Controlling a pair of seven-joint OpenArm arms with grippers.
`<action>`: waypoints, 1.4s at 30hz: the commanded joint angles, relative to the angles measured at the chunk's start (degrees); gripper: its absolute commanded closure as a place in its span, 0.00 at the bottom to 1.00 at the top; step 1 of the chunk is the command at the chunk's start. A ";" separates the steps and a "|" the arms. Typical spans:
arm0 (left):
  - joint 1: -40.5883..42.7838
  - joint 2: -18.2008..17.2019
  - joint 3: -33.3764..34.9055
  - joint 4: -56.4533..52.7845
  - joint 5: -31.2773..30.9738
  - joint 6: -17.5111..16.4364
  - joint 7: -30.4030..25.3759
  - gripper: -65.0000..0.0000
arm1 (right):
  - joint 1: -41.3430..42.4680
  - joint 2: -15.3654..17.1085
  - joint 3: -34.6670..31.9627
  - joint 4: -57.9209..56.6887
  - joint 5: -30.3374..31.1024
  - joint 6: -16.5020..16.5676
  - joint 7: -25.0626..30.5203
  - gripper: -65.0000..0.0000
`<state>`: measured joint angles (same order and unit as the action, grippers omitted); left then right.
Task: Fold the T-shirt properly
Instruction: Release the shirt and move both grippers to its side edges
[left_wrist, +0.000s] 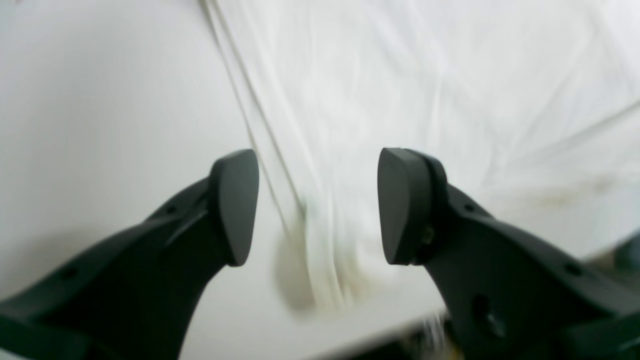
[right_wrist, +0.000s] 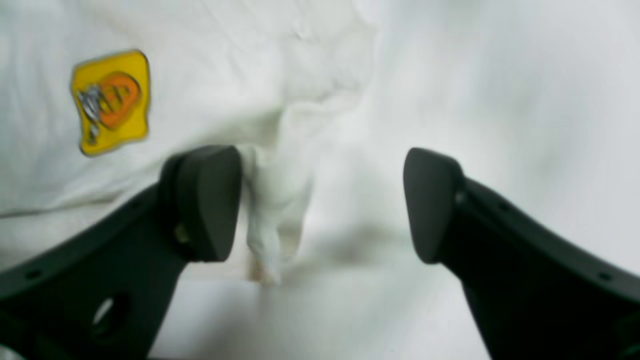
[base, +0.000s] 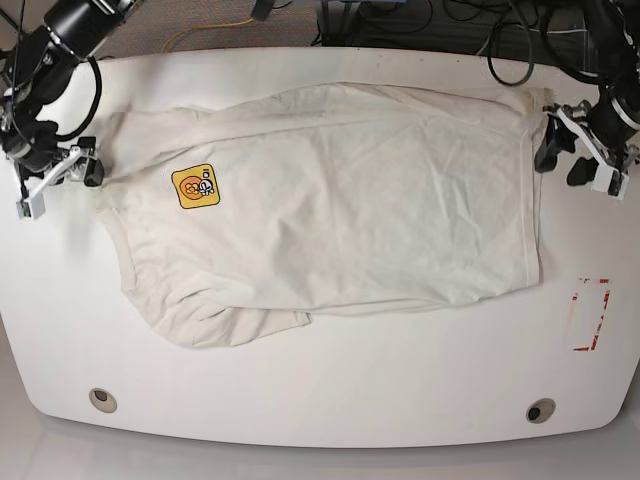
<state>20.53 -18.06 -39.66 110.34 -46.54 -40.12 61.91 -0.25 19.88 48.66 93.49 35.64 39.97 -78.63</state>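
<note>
A: Left wrist view?
B: Shows the left gripper (left_wrist: 318, 205) with jaws spread apart, nothing between the pads. Below the gap, a bunched, blurred edge of the T-shirt (left_wrist: 425, 90), lying on the white table (left_wrist: 100, 125). Cloth fills the upper right; bare table to the left. No contact visible between pads and cloth.

A: Right wrist view?
B: Shows the right gripper (right_wrist: 322, 205) wide open as well, gripping nothing. A pinched-up ridge of shirt fabric just beside the left-hand pad, standing in the gap; cannot tell whether touching. Yellow and orange graphic (right_wrist: 111, 101) on the cloth at upper left, blurred.

A: Base view?
B: T-shirt (base: 340, 200) spread flat across the middle of the table (base: 320, 390), graphic (base: 195, 186) face up near the image-left end, a sleeve crumpled at lower left. Right gripper (base: 84, 165) at the image-left edge of the shirt, arm reaching in from the upper-left corner. Left gripper (base: 560, 160) at the image-right edge, arm coming from the upper right. Red-marked rectangle (base: 590, 315) on the table at right, apart from the shirt. No containers anywhere.
</note>
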 joint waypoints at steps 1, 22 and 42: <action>-2.03 -1.06 -0.47 0.91 -1.85 0.12 -0.94 0.46 | 3.72 1.44 -1.94 0.88 -2.80 0.03 0.87 0.26; -25.06 7.91 3.48 -4.37 33.14 0.12 4.51 0.46 | 33.44 1.53 -13.46 -33.49 -23.55 0.03 22.59 0.26; -27.00 11.25 4.27 -9.82 37.97 0.12 1.69 0.46 | 44.95 3.64 -13.37 -71.73 -41.48 0.03 66.54 0.26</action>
<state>-5.98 -6.07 -35.79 99.55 -7.86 -39.99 64.62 42.37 22.33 35.24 20.99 -5.41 39.44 -15.66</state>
